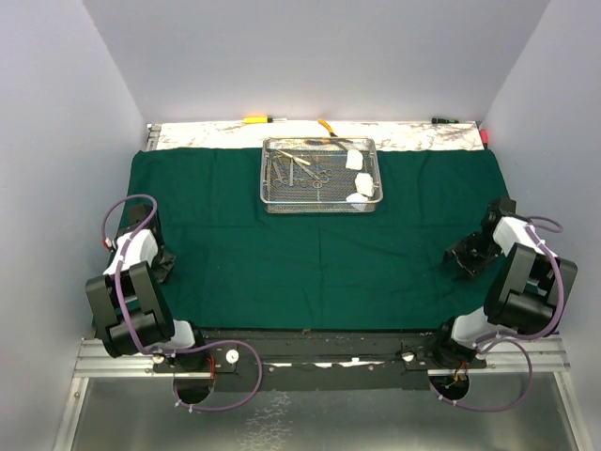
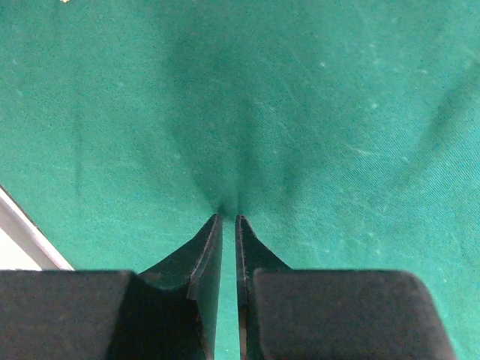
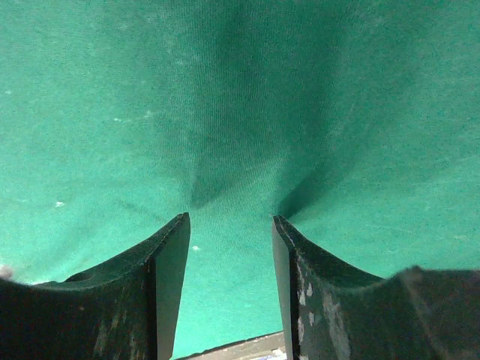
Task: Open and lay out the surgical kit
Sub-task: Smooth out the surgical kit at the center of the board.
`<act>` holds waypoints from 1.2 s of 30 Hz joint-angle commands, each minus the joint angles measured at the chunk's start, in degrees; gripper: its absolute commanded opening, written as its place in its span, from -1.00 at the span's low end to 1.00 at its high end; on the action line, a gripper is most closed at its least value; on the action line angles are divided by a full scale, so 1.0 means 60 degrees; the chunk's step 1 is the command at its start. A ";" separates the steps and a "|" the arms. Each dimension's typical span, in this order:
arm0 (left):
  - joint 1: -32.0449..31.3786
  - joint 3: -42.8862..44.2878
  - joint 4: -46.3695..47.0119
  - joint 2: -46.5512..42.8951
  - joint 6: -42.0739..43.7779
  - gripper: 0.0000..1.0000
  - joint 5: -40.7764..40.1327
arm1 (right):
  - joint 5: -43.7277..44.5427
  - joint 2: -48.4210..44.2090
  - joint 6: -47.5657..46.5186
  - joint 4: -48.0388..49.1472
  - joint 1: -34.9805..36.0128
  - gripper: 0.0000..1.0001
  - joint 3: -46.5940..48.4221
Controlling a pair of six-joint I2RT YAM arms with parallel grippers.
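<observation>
The dark green cloth (image 1: 310,254) lies spread flat over the table. The wire-mesh steel tray (image 1: 266,178) stands on it at the back centre and holds silver clamps (image 1: 317,175), tweezers (image 1: 293,157) and white gauze rolls (image 1: 354,160). My left gripper (image 1: 161,265) is at the cloth's left edge. In the left wrist view it (image 2: 229,217) is shut, pinching a pucker of the cloth (image 2: 315,112). My right gripper (image 1: 467,256) is at the cloth's right side. In the right wrist view it (image 3: 231,217) is open, its tips pressing on the wrinkled cloth (image 3: 225,97).
Yellow-handled tools (image 1: 255,119) (image 1: 326,125) lie at the back edge on a pale strip (image 1: 207,135). White walls close in the left, right and back. The table's bare edge shows beside the cloth in the left wrist view (image 2: 21,244) and the right wrist view (image 3: 240,349).
</observation>
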 commanded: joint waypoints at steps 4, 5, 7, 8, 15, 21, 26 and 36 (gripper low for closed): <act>0.0566 -0.0237 -0.0126 0.1225 -0.0785 -0.77 -0.0203 | 0.0096 0.0958 0.0387 -0.0209 -0.0067 0.02 -0.0145; 0.0665 -0.0337 -0.0128 0.1366 -0.0862 -0.81 -0.0183 | 0.0292 0.1092 0.0461 -0.0253 -0.0067 0.02 -0.0135; 0.0833 -0.0504 -0.0185 0.1621 -0.0989 -0.89 -0.0167 | 0.0899 0.1341 0.0538 -0.0392 -0.0067 0.02 -0.0011; 0.0886 -0.0584 -0.0233 0.1668 -0.1083 -0.92 -0.0160 | 0.1181 0.1444 0.0541 -0.0411 -0.0067 0.02 0.0084; 0.1101 -0.0478 -0.0786 0.1494 -0.1641 -1.00 -0.0474 | 0.1905 0.1956 0.0721 -0.0810 -0.0067 0.02 0.0539; 0.1101 -0.0583 -0.1151 0.0852 -0.1783 -1.00 -0.0104 | 0.3144 0.1548 0.1044 -0.1327 -0.0074 0.02 0.1095; 0.1101 0.0058 -0.1153 0.0365 -0.1644 -0.94 -0.0087 | 0.2464 0.1387 0.0602 -0.1047 -0.0069 0.03 0.2322; 0.0033 0.2583 0.1189 0.0711 0.0028 -0.60 0.1639 | -0.0357 0.2617 -0.1834 0.1731 0.0033 0.21 0.4713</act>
